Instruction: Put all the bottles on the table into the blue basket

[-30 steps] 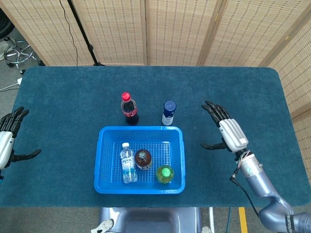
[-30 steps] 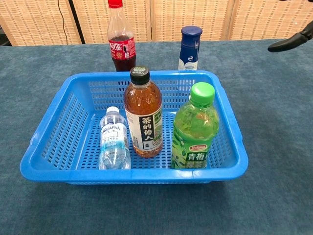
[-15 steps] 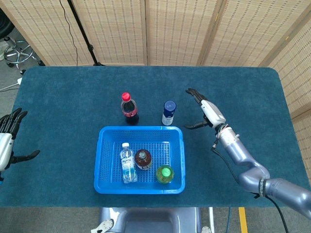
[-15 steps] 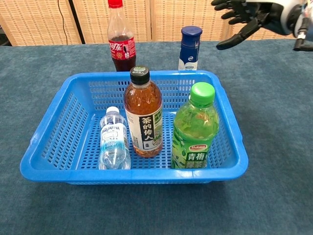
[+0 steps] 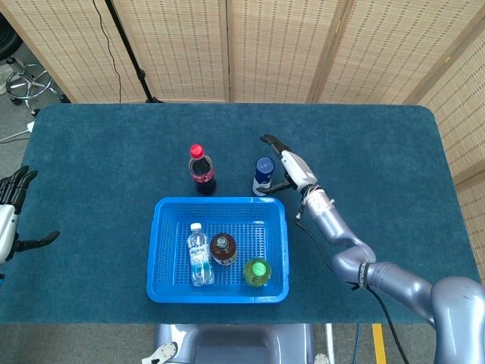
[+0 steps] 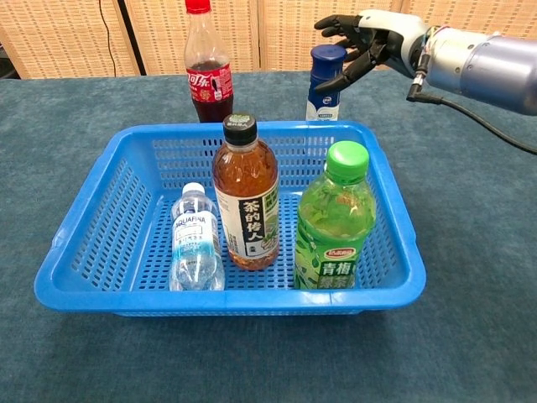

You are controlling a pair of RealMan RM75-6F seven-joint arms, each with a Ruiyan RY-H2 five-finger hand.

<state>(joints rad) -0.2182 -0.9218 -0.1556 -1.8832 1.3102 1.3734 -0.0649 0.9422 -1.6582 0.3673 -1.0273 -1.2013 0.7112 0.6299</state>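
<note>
Blue-capped bottle (image 5: 263, 176) upright on the teal surface (image 5: 114, 144), just behind the far rim of the blue basket (image 5: 279, 250), now closely flanked by the right hand (image 5: 289, 167). A second earlier, well off to the right and nearer the table's edge; since then, swung in leftward across the surface to arrive right beside the bottle. Fingers apart and curved toward the cap, holding nothing; in the chest view, right hand (image 6: 367, 38) level with the cap of the blue-capped bottle (image 6: 325, 81), thumb reaching below it. Contact impossible to confirm from either view.

Red-capped cola bottle (image 5: 201, 168) upright to the left of it, also outside the basket, untouched. Inside the basket: small water bottle (image 5: 198, 253), brown tea bottle (image 5: 222, 249) and green-capped bottle (image 5: 257, 271), all unmoved.

Left hand (image 5: 9, 216) at the far left edge of the head view, fingers spread, empty, barely shifted.

Likely meaning: reach for the fourth bottle nearly finished, closing of the fingers probably next. Three bottles in, two left to go.
</note>
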